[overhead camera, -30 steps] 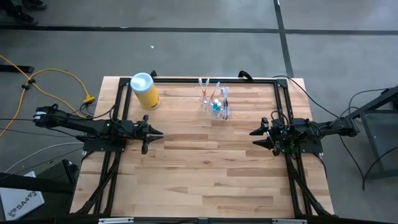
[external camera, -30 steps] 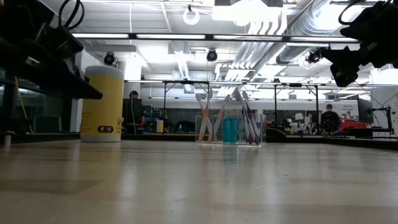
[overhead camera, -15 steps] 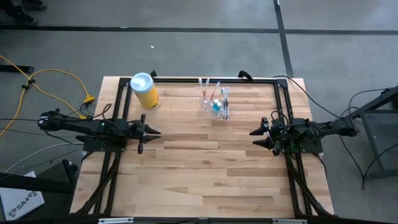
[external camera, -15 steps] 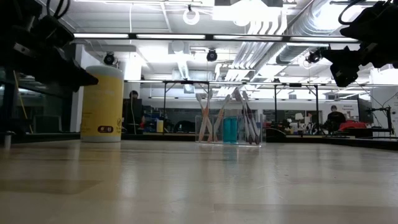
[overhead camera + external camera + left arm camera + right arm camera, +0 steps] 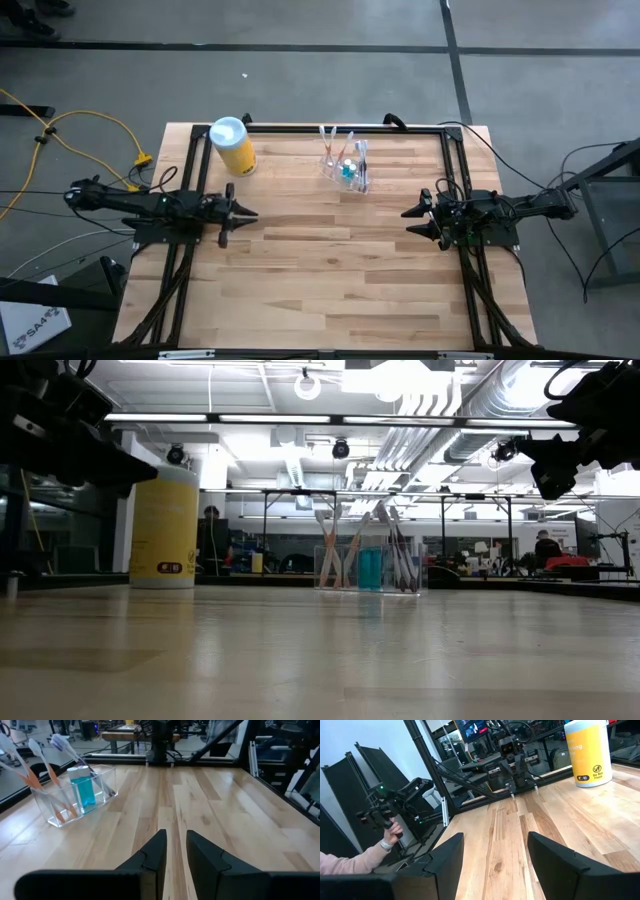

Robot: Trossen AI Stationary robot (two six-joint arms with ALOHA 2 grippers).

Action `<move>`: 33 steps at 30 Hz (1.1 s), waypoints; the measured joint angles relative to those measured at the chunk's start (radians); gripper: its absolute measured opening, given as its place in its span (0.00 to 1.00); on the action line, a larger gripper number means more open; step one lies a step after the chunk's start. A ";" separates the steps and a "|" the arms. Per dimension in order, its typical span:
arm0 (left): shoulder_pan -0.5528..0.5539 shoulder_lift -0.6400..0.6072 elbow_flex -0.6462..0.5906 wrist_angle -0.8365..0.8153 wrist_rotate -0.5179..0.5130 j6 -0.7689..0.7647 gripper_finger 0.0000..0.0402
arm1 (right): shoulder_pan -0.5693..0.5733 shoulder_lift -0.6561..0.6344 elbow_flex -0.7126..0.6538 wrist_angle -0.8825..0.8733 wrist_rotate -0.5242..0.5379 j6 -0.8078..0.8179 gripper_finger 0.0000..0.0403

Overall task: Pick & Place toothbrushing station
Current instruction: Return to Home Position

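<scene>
The pale plank table [image 5: 330, 270] is smooth, straight-grained wood edged by a black metal frame [image 5: 300, 130]. The small clear, colourless plastic holder cup [image 5: 345, 168] stands upright near the table's back edge. Both dark arms hang in front of it, one on each side. The left gripper [image 5: 176, 835] has its angular fingers a mere slit apart, grasping nothing. The right gripper [image 5: 495, 837] gapes wide, also empty. The holder is boxy and thin-walled, with slim orange-handled and purple toothbrushes [image 5: 47, 770] leaning in it beside a little blue bottle [image 5: 86, 787]. Beyond the holder on the left arm's side stands a yellow cylindrical canister with a pale blue lid [image 5: 233, 146].
</scene>
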 joint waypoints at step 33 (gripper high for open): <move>0.014 0.001 -0.003 0.017 -0.006 0.017 0.17 | 0.000 0.000 0.000 0.000 0.000 0.000 0.52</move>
